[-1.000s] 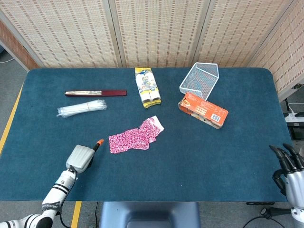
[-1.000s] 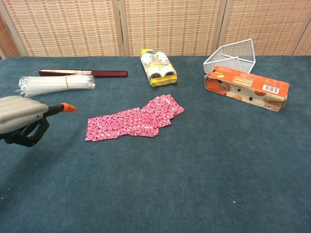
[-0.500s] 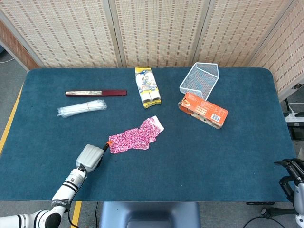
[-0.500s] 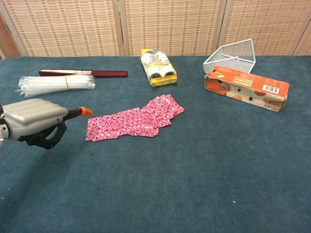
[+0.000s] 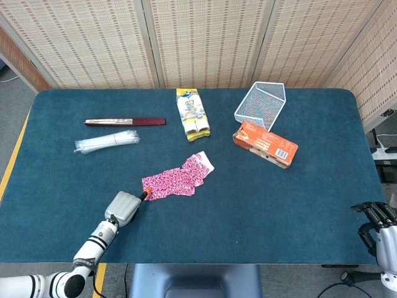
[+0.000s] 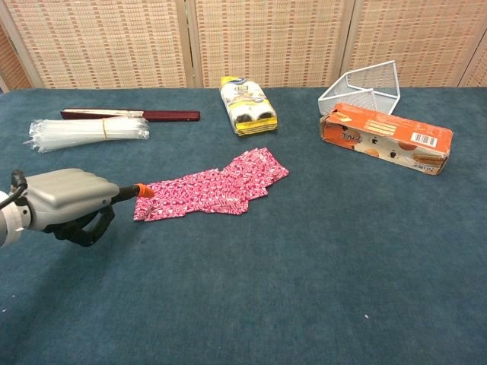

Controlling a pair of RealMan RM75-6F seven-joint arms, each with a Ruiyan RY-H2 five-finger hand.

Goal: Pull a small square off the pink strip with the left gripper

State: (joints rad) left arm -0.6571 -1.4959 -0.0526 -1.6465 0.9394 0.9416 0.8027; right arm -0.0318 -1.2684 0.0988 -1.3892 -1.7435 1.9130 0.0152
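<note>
Beyond the pink strip [image 5: 178, 178] lie straws [image 5: 107, 142]; left hand [image 5: 123, 207] fingers curled, grasping nothing.

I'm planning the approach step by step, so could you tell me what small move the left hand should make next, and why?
Probably a short reach forward and down, to close the fingers on the end square. The left hand has its orange fingertip right at the near end of the pink strip, which lies flat on the table; whether the tip touches it is unclear, and nothing is pinched yet.

Left robot hand [image 6: 72, 204] points one orange-tipped finger forward, others curled under.
</note>
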